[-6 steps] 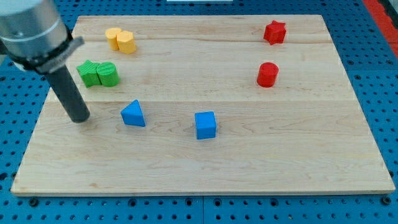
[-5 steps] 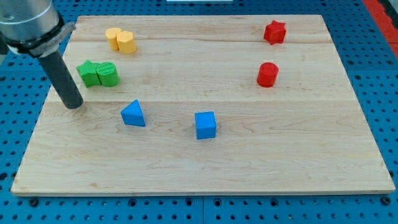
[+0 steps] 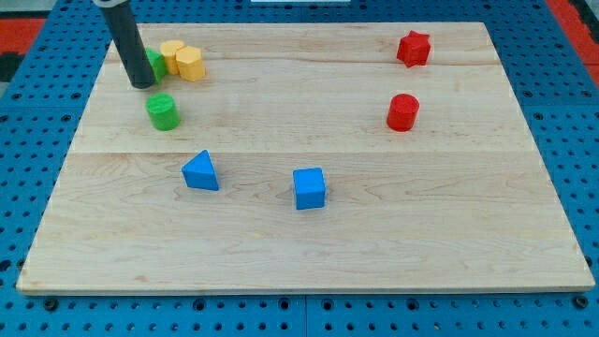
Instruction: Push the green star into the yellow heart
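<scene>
Pushing complete: my tip (image 3: 143, 84) moved the green star (image 3: 155, 64) toward 12 o'clock, now touching the yellow heart (image 3: 171, 55). No claw fitted; its state cannot be told.

Lab bench (blue pegboard (image 3: 571, 122), wooden board (image 3: 374, 234))

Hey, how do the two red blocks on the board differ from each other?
The red star has a spiky, pointed outline, while the red cylinder is round with a flat circular top. The red star sits near the view's top edge of the board; the red cylinder sits lower, toward the middle. Both are the same red, both on the view's right side, standing alone and far from my tip.
</scene>
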### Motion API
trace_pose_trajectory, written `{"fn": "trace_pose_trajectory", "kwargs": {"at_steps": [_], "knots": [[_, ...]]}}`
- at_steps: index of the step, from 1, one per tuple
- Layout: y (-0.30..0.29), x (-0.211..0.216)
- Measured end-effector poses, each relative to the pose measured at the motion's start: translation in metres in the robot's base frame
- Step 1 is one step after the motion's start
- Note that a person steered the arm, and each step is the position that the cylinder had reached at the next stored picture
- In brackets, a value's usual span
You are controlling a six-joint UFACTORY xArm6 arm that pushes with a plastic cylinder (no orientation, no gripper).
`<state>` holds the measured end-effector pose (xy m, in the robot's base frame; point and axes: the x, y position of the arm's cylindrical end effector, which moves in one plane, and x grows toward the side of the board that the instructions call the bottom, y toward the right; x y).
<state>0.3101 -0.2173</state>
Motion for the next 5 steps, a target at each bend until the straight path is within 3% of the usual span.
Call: {"fn": "trace_pose_trajectory", "kwargs": {"at_steps": [3, 5], "knots": [[0.009, -0.039], [0.045, -0.058]]}}
